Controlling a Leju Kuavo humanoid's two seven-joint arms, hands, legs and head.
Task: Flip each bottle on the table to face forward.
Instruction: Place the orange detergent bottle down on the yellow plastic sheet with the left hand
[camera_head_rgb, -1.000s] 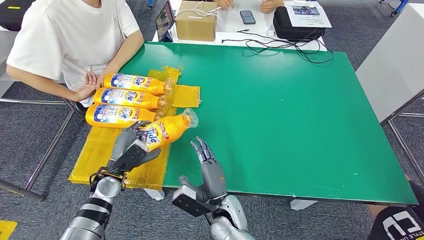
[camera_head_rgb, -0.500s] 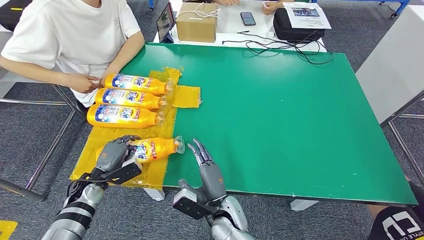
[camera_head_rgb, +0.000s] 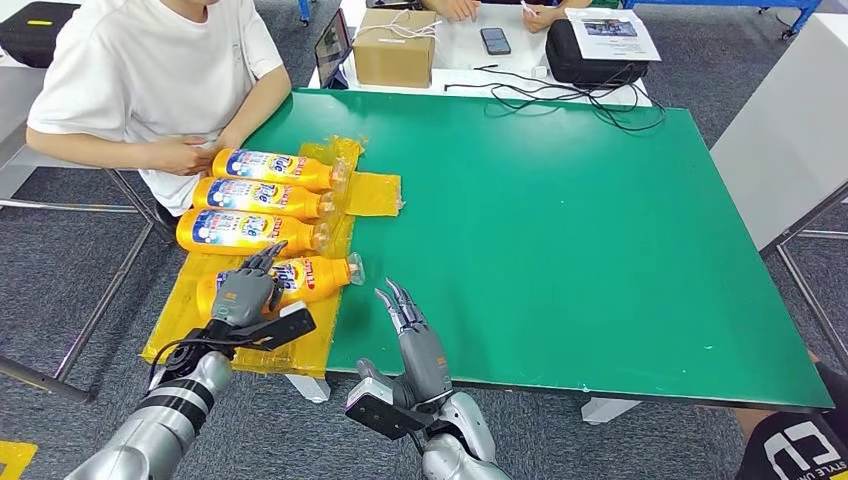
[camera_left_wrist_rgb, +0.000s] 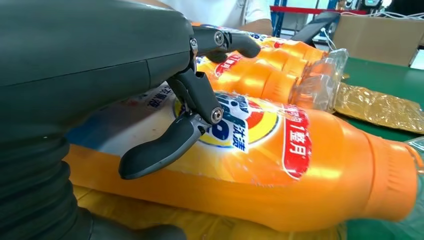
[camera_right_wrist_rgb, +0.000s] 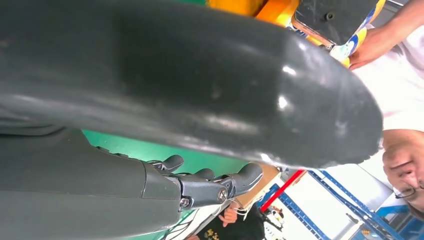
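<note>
Left hand (camera_head_rgb: 243, 292) resting on nearest bottle (camera_head_rgb: 300, 277), fingers (camera_left_wrist_rgb: 165, 147) draping over label, not clamping; base end showing left of palm. Bottle lying on yellow sheet (camera_head_rgb: 195, 300), label up, cap end poking out toward right hand (camera_head_rgb: 415, 335). Right hand hovering, fingers spreading straight, holding nothing. Beyond left hand, three bottles (camera_head_rgb: 260, 198) lying side by side; person's hand (camera_head_rgb: 190, 155) touching farthest one.

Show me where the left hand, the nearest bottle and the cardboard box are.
left hand (camera_head_rgb: 243, 292): head view, on the back of the hand.
nearest bottle (camera_head_rgb: 318, 272): head view, on its orange shoulder.
cardboard box (camera_head_rgb: 393, 50): head view, on its front face.
</note>
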